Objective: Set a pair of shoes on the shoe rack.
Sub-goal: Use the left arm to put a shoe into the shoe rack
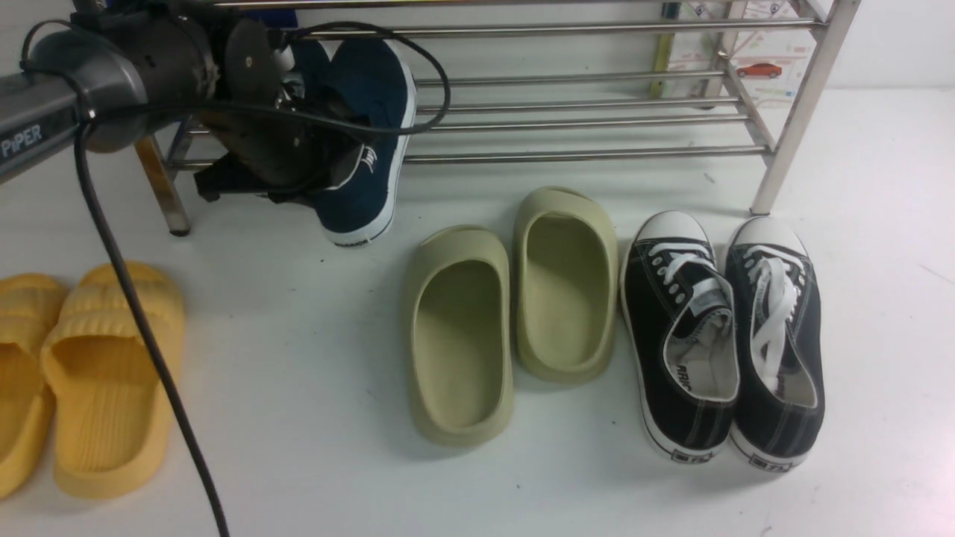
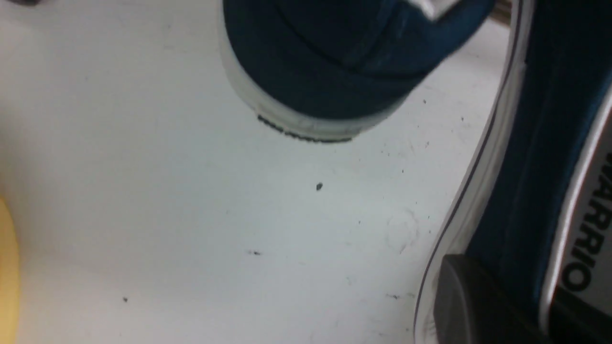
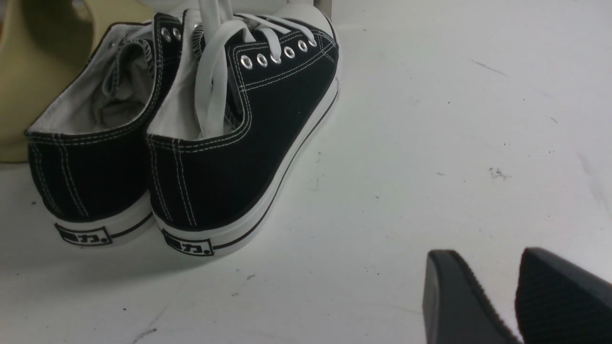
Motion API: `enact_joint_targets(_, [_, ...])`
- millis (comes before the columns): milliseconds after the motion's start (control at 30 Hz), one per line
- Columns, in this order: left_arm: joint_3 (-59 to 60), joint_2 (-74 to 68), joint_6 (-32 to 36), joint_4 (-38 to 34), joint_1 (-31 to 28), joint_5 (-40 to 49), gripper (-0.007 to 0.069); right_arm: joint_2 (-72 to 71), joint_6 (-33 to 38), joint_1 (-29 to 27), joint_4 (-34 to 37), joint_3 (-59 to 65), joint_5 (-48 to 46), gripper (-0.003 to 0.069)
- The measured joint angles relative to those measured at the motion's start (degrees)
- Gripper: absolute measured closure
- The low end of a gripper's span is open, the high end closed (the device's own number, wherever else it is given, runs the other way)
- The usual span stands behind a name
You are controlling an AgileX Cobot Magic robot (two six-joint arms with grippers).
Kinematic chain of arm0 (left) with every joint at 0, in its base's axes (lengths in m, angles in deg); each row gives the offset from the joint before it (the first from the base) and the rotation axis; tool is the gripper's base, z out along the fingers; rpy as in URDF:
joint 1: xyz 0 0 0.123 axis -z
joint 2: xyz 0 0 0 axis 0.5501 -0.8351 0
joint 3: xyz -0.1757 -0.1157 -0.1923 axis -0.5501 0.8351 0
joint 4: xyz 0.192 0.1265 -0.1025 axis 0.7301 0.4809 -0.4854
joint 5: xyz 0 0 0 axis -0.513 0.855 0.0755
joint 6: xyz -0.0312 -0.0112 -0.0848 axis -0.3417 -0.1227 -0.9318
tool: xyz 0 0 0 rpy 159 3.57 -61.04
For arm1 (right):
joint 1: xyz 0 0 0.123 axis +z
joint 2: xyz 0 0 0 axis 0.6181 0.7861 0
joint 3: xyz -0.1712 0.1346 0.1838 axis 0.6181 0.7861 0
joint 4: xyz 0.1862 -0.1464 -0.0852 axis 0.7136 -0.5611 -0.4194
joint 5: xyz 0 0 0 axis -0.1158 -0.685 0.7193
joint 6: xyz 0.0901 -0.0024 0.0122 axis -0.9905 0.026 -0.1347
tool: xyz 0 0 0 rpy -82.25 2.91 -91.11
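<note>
My left gripper (image 1: 336,160) is shut on the side wall of a navy-blue slip-on shoe (image 1: 371,127). The shoe is tilted, toe up by the low bars of the steel shoe rack (image 1: 597,155), white-soled heel hanging just above the floor. In the left wrist view one dark finger (image 2: 468,296) presses on the gripped shoe's sole edge (image 2: 521,191), and a navy heel (image 2: 311,71) hangs beside it. A bit of the second navy shoe (image 1: 310,63) shows behind the gripper. My right gripper (image 3: 483,291) is open, empty, low over bare floor, out of the front view.
Olive-green slippers (image 1: 507,313) lie in the middle of the floor. Black lace-up sneakers (image 1: 724,335) stand to their right, also in the right wrist view (image 3: 191,143). Yellow slippers (image 1: 89,373) lie at the left. A black cable (image 1: 149,350) hangs from my left arm.
</note>
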Motion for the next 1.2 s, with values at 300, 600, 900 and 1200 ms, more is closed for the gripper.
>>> enact_joint_targets(300, [-8.9,-7.1,-0.2,0.9,0.0,1.9,0.0619,0.0,0.0,0.0,0.0,0.0,0.0,0.0420])
enact_joint_targets(600, [-12.0,-9.0,-4.7,5.1,0.0,0.7,0.0597,0.0,0.0,0.0,0.0,0.0,0.0,0.0420])
enact_joint_targets(900, [-12.4,-9.4,-7.5,6.1,0.0,-1.5,0.0421,0.0,0.0,0.0,0.0,0.0,0.0,0.0420])
enact_joint_targets(1200, [-12.5,-7.8,-7.5,5.9,0.0,-0.4,0.0287,0.0,0.0,0.0,-0.1,0.0,0.0,0.0420])
